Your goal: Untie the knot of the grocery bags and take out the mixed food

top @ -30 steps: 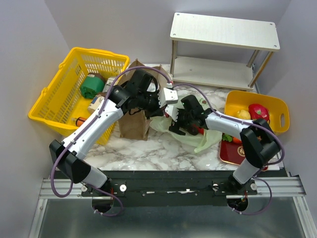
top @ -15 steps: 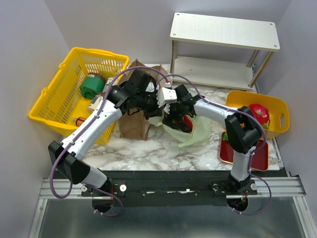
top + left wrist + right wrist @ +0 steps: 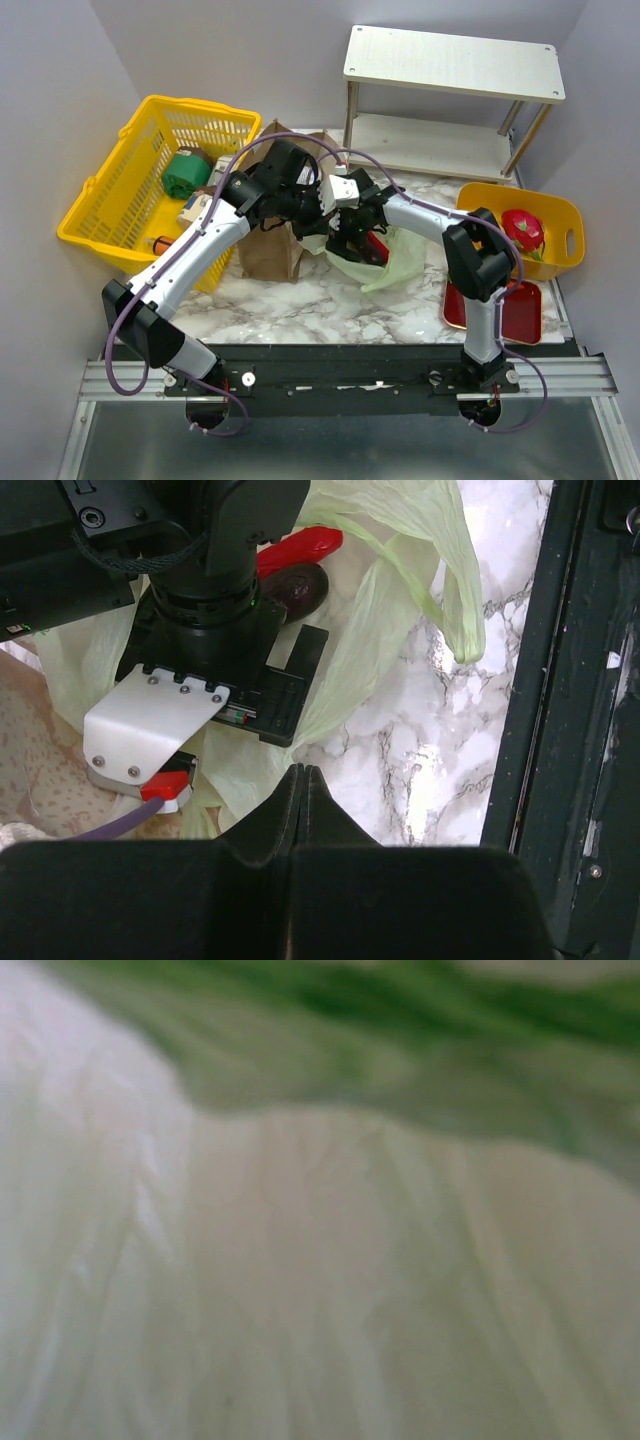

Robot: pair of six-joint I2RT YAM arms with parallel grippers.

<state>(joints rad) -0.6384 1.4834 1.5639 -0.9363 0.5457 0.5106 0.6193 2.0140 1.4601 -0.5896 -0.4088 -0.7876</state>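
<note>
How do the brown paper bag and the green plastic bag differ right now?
The brown paper bag is opaque and stands upright; the green plastic bag is translucent and lies slumped on the marble table. A red chili and a dark eggplant show in the plastic bag; the paper bag's contents are hidden. Both sit mid-table.

My three cameras
From high behind the arms I see the whole table [image 3: 300, 300]. My left wrist view looks down close on the green bag [image 3: 400, 610] and right arm [image 3: 215, 570]. My right wrist view sits against the bag, all blur.
</note>
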